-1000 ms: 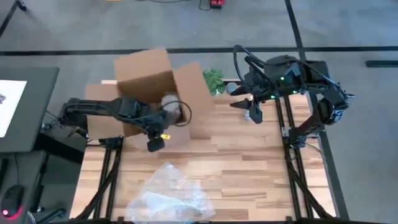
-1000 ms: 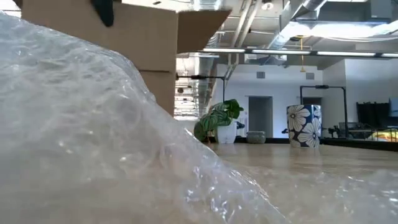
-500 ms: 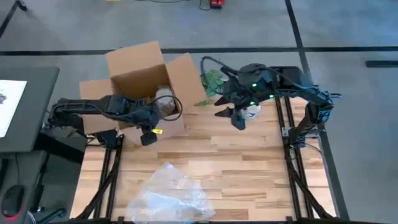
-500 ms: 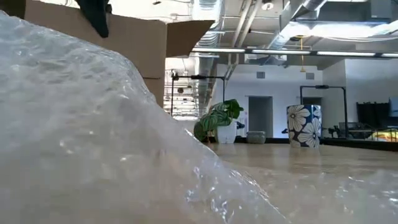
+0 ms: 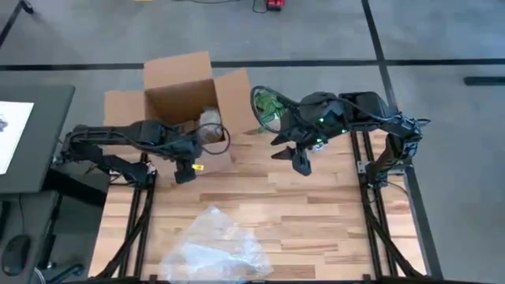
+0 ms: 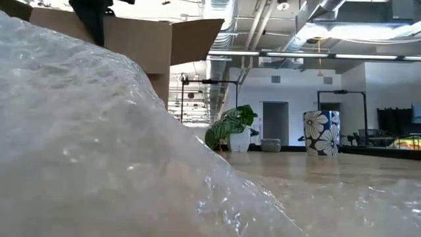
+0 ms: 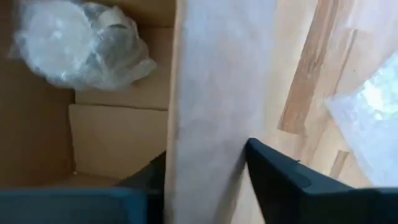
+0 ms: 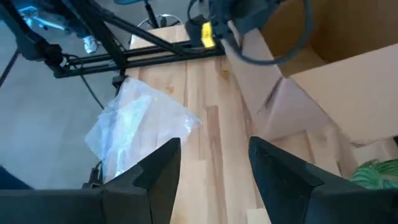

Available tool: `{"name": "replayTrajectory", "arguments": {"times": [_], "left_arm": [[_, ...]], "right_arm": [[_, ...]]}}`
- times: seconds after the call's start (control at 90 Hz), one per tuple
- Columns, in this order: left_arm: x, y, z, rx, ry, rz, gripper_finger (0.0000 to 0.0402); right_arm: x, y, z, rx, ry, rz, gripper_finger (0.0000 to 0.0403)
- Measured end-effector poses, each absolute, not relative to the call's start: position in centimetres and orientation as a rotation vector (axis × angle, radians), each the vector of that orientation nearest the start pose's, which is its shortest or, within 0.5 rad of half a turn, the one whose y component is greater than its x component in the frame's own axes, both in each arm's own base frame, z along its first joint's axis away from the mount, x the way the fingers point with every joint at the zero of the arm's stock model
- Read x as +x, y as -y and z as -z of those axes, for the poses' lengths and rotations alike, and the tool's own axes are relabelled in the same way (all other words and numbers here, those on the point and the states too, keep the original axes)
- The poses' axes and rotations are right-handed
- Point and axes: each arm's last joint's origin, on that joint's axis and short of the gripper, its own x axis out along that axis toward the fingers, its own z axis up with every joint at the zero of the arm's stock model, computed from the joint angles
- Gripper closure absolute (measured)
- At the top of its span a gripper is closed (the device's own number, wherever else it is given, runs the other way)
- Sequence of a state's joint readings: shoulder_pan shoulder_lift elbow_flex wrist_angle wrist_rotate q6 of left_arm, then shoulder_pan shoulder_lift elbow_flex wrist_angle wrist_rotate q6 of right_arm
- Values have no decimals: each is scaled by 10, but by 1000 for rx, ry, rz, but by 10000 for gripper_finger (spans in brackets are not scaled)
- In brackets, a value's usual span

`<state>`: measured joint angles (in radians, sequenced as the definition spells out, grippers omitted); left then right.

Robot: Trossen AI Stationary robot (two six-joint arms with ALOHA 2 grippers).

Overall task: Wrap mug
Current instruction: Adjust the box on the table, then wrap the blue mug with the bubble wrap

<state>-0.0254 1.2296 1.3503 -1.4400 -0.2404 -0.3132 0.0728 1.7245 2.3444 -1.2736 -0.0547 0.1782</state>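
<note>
Open brown cardboard box [image 5: 181, 102]: stands at the far left part of the pale wooden slatted surface [image 5: 316, 213], flaps spread outward.

Mug bundled in clear bubble wrap [image 5: 210, 124]: lies inside the cardboard box, against its right inner corner; the left wrist view shows the bundle [image 7: 81, 43] resting on the box floor.

Left gripper [image 5: 186, 167]: at the near wall of the cardboard box; jaws clamped on that wall, one finger [image 7: 292, 180] outside it, the other inside the box.

Right gripper [image 5: 300, 160]: hovers above the surface to the right of the cardboard box, touching nothing; jaws apart, with bare wood showing between the fingers [image 8: 155, 174] in the right wrist view.

Loose crumpled sheet of clear bubble wrap [image 5: 215, 248]: lies on the surface well apart from the cardboard box, at the near edge; it fills most of the low view [image 6: 99, 151].

Small green leafy plant in a white pot [image 5: 270, 102]: just beside the cardboard box's right flap, at the far edge of the surface.

Dark vase with whitish flower print [image 6: 321, 133]: seen in the low view only, to the right of the plant, beyond the cardboard box.
</note>
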Motion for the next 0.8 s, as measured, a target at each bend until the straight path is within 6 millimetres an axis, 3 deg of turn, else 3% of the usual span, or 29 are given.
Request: {"name": "replayTrajectory", "arguments": {"times": [0.244,0.444,0.611,0.8], "left_arm": [[172,7,-371,-280,-1089,-461,205],[148,14,-387,-262,-907,-509,206],[128,15,-402,-228,-736,-494,206],[110,16,-421,-185,-553,-356,206]], "right_arm": [[303,-38,-502,161,-604,-111,223],[305,-52,-509,143,-515,-135,223],[307,-63,-517,169,-420,-48,223],[305,-75,-522,260,-334,119,223]]}}
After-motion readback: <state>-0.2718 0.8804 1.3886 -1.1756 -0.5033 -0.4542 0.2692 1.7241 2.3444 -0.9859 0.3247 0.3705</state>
